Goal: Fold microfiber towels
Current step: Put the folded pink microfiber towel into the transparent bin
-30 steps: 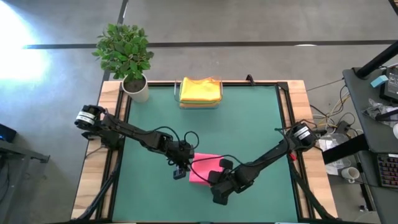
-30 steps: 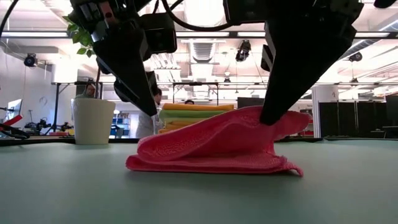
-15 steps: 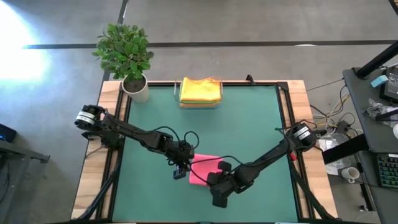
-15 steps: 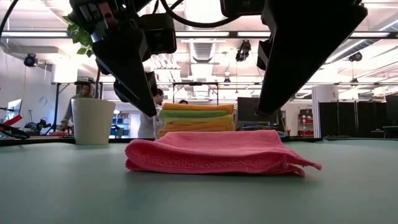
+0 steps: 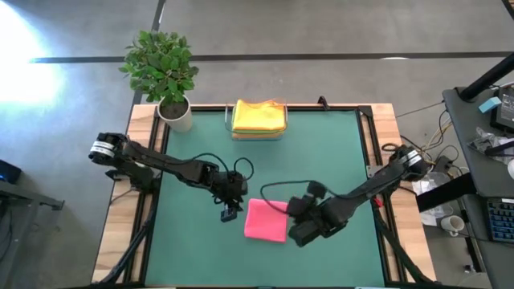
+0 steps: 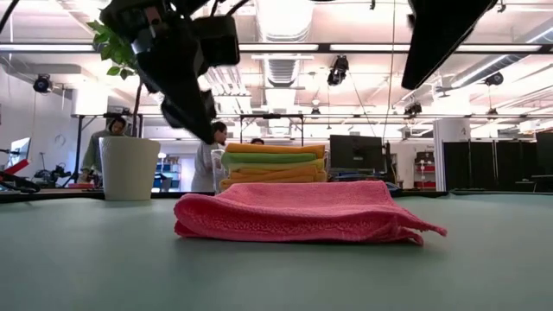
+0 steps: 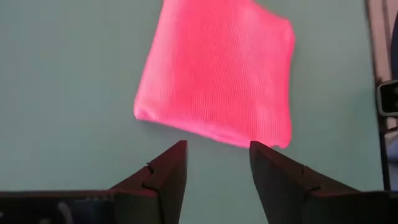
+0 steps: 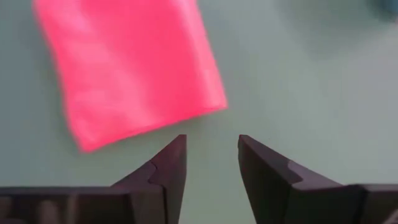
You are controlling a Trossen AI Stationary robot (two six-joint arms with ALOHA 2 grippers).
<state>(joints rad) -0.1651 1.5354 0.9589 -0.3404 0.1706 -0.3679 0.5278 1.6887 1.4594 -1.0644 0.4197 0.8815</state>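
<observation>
Right hand (image 5: 299,230) beside pink towel (image 5: 265,220)

Bright overhead lights, glare top-left in high view, r. wrist blurry.

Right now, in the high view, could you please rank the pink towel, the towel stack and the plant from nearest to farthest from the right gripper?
1. Pink towel, just beside the right gripper.
2. Towel stack, at the far edge.
3. Plant, far left corner.
</observation>
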